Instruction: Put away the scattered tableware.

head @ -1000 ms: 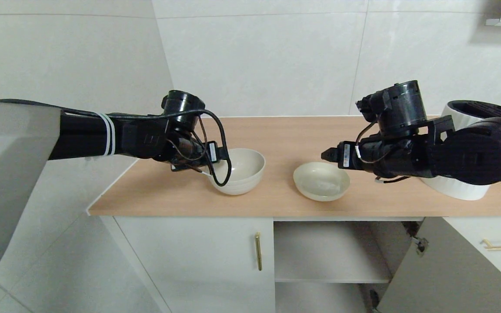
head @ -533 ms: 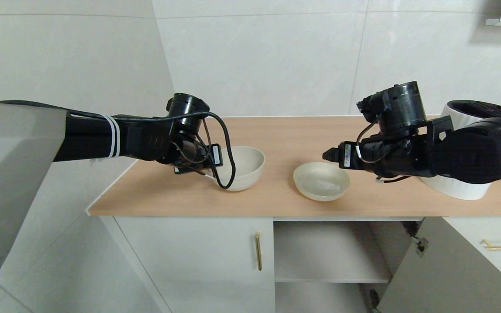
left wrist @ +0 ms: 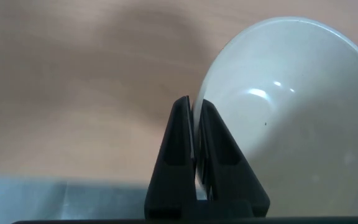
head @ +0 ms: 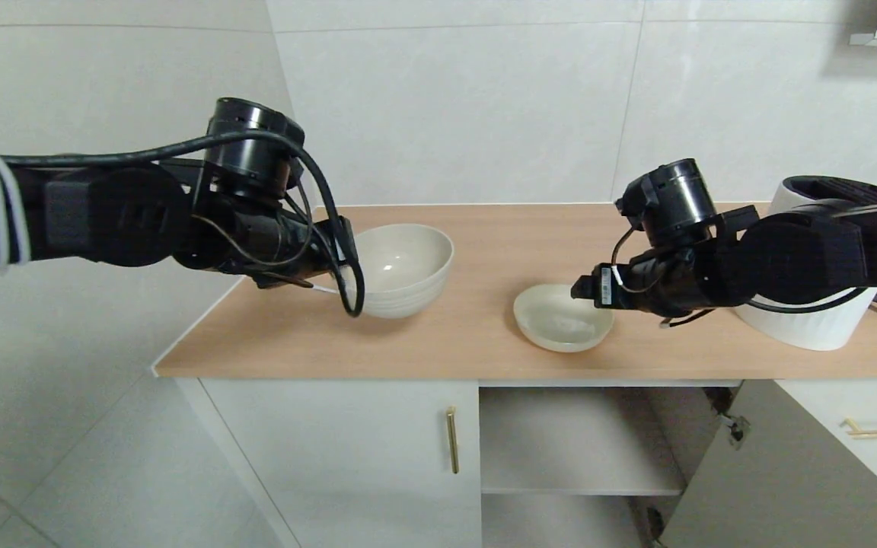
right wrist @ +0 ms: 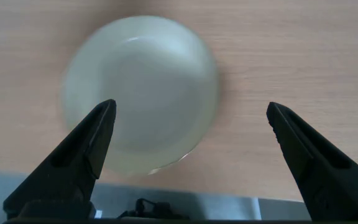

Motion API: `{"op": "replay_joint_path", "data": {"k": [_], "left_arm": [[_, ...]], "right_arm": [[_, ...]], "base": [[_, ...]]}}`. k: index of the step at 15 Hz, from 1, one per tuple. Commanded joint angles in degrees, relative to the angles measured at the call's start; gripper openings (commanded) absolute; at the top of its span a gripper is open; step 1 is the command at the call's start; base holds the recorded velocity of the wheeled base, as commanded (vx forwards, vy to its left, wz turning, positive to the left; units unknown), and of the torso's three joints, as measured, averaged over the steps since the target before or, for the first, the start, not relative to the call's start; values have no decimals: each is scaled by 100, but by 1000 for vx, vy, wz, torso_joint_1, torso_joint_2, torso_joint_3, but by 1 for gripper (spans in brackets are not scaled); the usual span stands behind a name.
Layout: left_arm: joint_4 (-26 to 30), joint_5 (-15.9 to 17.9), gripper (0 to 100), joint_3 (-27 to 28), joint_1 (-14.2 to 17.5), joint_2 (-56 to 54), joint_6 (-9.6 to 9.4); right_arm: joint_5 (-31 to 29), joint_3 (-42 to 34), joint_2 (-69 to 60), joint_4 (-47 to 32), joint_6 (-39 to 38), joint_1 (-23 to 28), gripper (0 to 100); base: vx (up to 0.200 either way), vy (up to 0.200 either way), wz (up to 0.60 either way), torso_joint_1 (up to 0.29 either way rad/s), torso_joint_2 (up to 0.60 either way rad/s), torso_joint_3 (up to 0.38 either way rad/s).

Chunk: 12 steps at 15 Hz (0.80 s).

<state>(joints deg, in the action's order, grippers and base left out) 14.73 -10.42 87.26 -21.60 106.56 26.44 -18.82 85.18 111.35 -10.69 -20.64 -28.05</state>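
Head view: left claw (head: 341,260) pinches deep bowl (head: 402,268) by rim, tilted, just above counter (head: 499,243); could slip and drop. Left wrist: jaws clamp thin rim only. Right wrist: right claw (right wrist: 190,107) wide open over shallow bowl (right wrist: 143,93) on counter; may nudge it.

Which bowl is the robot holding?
The deeper bowl, its rim pinched by the left gripper. The shallower bowl sits free on the countertop.

Shallow bowl (head: 562,317), white pot (head: 819,329) on countertop (head: 484,251)
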Motion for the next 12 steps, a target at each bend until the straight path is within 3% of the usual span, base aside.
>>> {"op": "replay_joint_path", "data": {"k": [1,9,10,12], "left_arm": [[-14,40,0,-473,-134,-874,-7],[-22,49,0,-526,-248,-953,-25],[-22,49,0,-517,-248,-953,-25],[-49,49,0,-526,-248,-970,-25]], "right_arm": [[-166,315,414,-109,-98,63,100],[-236,588,994,-91,-116,265,100],[-227,588,994,-82,-116,265,0],[-183,588,1003,-82,-195,265,0]], "base": [[0,0,0,0,0,0],[0,0,0,0,0,0],[0,0,0,0,0,0],[0,0,0,0,0,0]]}}
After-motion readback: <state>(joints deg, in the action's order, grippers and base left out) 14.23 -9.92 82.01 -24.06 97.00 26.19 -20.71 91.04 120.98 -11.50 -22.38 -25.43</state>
